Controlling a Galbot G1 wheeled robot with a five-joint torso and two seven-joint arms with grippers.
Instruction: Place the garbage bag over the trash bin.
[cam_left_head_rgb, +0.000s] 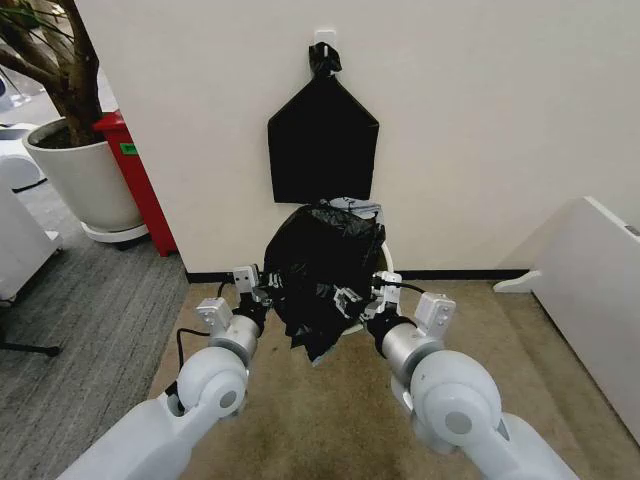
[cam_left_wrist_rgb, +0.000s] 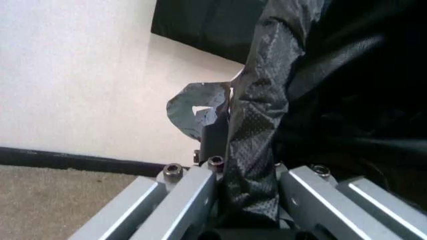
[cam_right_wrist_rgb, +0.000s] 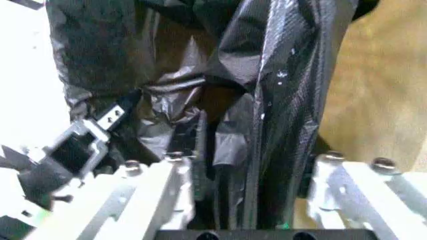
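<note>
The fingers (cam_left_wrist_rgb: 193, 192) of the left gripper (cam_left_wrist_rgb: 250, 200) are clenched on a fold of the garbage bag (cam_left_head_rgb: 322, 275), the textured black film running down between the two metal bars in the left wrist view. The fingers (cam_right_wrist_rgb: 170, 187) of the right gripper (cam_right_wrist_rgb: 257, 195) are closing around a gathered pleat of the same bag, which fills the gap between them in the right wrist view.

From the head view, the left gripper (cam_left_head_rgb: 262, 290) sits at the bag's left side and the right gripper (cam_left_head_rgb: 365, 300) at its right side, both arms reaching forward from the bottom of the picture. The bag is draped over the trash bin (cam_left_head_rgb: 386, 262), covering nearly all of it; a sliver of the cream-white rim shows at the right edge and a little at the top. Loose crinkled plastic hangs down the front, ending in a ragged point just above the brown floor (cam_left_head_rgb: 340, 410).

The bin stands against the white wall (cam_left_head_rgb: 480, 130). Directly above it, a flat black bag with a knotted top (cam_left_head_rgb: 322, 140) hangs from a hook. To the left, a large white plant pot (cam_left_head_rgb: 85, 180) sits on grey carpet beside a red cabinet (cam_left_head_rgb: 140, 190). A white panel (cam_left_head_rgb: 590, 290) leans at the right.
</note>
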